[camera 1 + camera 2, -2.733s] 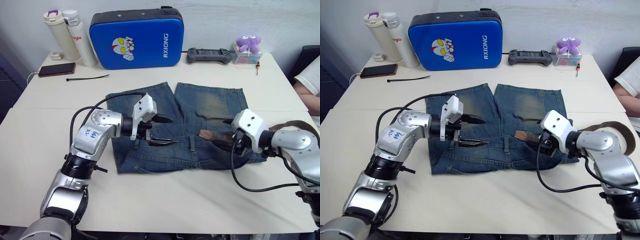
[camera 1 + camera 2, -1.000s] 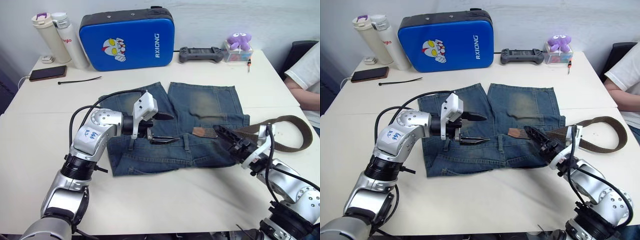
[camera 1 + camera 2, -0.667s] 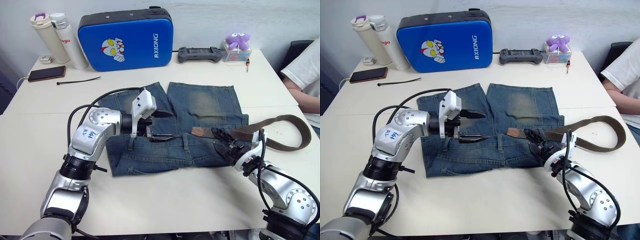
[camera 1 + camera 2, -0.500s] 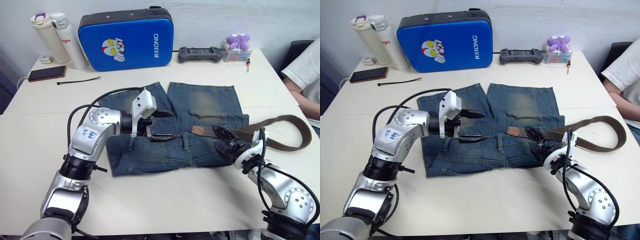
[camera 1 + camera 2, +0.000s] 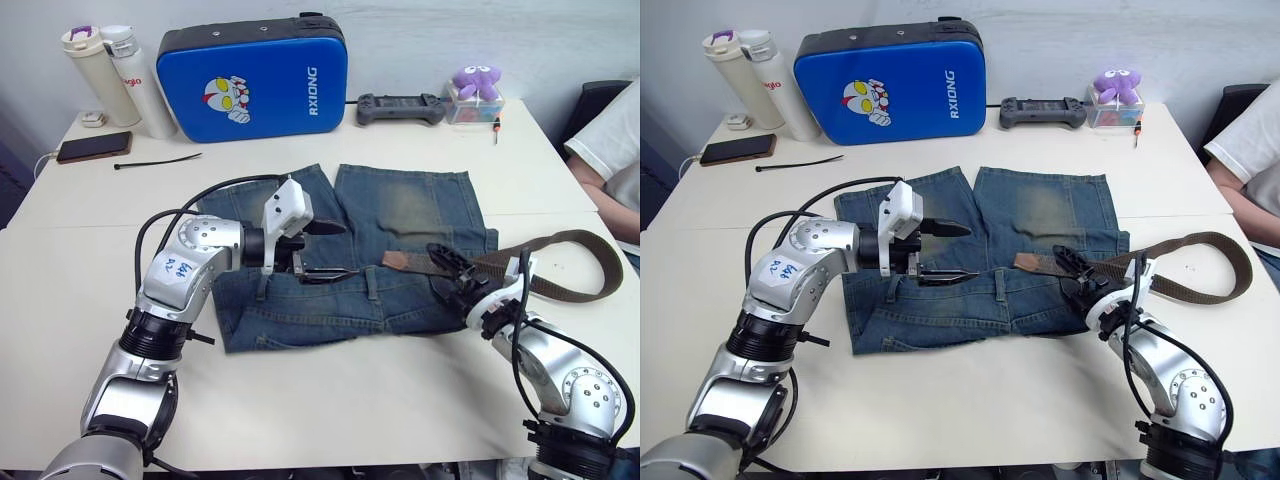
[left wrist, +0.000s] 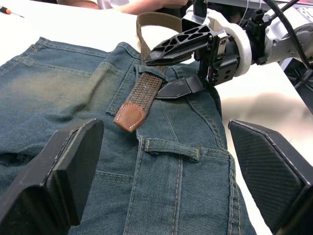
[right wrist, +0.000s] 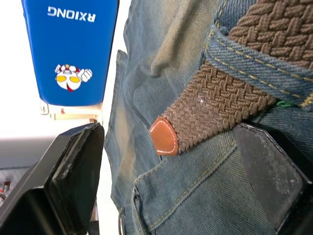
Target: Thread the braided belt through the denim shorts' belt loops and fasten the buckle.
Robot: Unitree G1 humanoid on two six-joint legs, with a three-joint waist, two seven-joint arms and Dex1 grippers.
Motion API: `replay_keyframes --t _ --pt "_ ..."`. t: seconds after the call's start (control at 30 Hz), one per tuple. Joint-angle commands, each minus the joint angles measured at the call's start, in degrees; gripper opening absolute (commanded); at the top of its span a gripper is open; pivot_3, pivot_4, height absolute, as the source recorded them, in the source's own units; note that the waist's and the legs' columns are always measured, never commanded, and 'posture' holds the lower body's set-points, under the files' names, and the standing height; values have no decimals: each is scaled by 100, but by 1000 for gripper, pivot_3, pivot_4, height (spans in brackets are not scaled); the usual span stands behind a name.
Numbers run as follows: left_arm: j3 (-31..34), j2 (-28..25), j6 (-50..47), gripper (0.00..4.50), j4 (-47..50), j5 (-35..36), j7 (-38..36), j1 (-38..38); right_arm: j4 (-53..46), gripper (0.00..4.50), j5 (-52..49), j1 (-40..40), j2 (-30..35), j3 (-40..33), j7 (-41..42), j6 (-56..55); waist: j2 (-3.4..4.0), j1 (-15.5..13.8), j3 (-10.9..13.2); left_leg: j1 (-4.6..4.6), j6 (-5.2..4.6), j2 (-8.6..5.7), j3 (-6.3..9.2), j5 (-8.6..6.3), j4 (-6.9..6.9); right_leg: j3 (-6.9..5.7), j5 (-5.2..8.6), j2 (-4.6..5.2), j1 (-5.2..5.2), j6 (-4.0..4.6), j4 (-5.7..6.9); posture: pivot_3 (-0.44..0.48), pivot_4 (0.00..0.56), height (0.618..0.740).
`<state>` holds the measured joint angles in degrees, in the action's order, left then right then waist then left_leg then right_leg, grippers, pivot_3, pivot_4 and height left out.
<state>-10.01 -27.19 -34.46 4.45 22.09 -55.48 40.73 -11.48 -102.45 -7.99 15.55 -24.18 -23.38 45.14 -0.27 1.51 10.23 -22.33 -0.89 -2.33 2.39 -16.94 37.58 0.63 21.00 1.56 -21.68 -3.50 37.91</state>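
Broadly, table [image 5: 330, 410]: white top carrying everything, so the work lies flat for both arms.
Denim shorts [image 5: 400, 205]: spread flat mid-table, legs pointing away from the robot, waistband nearest it, which puts the loops within reach.
Braided belt [image 5: 560, 270]: tail curves off the shorts' right edge onto the table; its leather tip [image 6: 129, 117] has passed under one belt loop [image 7: 254, 63] and rests on the denim just short of the next loop [image 6: 171, 147].
Buckle: cannot be made out.
Left arm: elbow bent, forearm across the shorts; left gripper [image 5: 322, 252] hovers spread open over the waistband, likely waiting to take the tip.
Right arm: low, reaching in from the right edge; right gripper [image 5: 452, 278] spread, one finger above and one below the strap beside the threaded loop, nothing clamped, probably lining up to feed it onward.
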Motion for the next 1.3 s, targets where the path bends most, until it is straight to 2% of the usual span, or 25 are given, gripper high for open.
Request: replay_keyframes --t 0.03,0.27,0.37,0.4,0.43,0.57,0.63,0.87,1.03,1.13,1.2,1.3 --pt "84 -19 70 4500 219 14 39 38 33 4469 190 46 -89 76 -157 -313 0 1 0 1 0 0 0 0 0 0 0 0 1 0 0 0 150 739" --pt "53 -29 120 4500 183 -19 45 36 23 4469 267 75 -223 179 -24 -598 0 -2 0 6 0 0 1 0 1 0 0 1 8 0 -2 0 150 739" --pt "41 -27 136 4500 161 -42 46 45 13 3755 246 130 -261 248 104 -589 0 -2 0 6 0 0 1 0 1 0 0 1 7 0 -3 0 150 739" --pt "40 -28 140 4500 156 -50 45 46 -2 3166 271 161 -278 276 148 -583 0 -1 0 6 0 0 2 0 0 0 0 1 7 0 -3 0 150 739" --pt "39 -29 145 4500 152 -59 45 46 -15 2856 303 188 -303 295 176 -595 0 1 0 6 0 0 2 0 -1 0 0 1 7 0 -4 0 150 739" --pt "27 -37 182 4500 98 -115 34 63 7 842 413 207 -451 323 308 -755 0 10 0 6 0 1 1 0 -7 0 0 0 5 0 -5 0 150 739" --pt "31 -38 192 4500 85 -136 36 64 13 122 444 229 -572 325 396 -844 -5 10 -3 10 0 1 1 0 -7 0 0 0 7 0 -5 0 150 739" --pt "28 -44 188 4500 117 -184 29 19 -335 122 128 727 -533 536 1037 -429 -6 4 -3 13 1 2 2 0 -17 0 0 0 7 0 -7 0 150 739" --pt "15 -53 191 4500 134 -207 20 -2 -433 122 -337 1058 92 454 1524 41 -7 -1 -2 10 1 3 3 0 -23 -1 0 0 6 0 -14 0 150 739" --pt "-16 -31 202 4500 112 -224 21 23 -147 122 -665 1063 687 337 1934 446 -7 -2 -2 10 0 2 2 0 -20 0 0 1 6 0 -14 0 150 739" --pt "-45 -29 207 4500 127 -225 -6 24 372 122 -436 994 1179 330 2226 760 -9 -8 -1 9 -2 1 2 0 -19 0 0 2 7 0 -16 0 150 739" --pt "-35 -92 212 4500 159 -248 -12 -23 1123 122 -321 685 1474 190 2501 783 -12 -16 2 9 -4 1 2 0 -19 -2 0 1 10 0 -20 0 150 739"
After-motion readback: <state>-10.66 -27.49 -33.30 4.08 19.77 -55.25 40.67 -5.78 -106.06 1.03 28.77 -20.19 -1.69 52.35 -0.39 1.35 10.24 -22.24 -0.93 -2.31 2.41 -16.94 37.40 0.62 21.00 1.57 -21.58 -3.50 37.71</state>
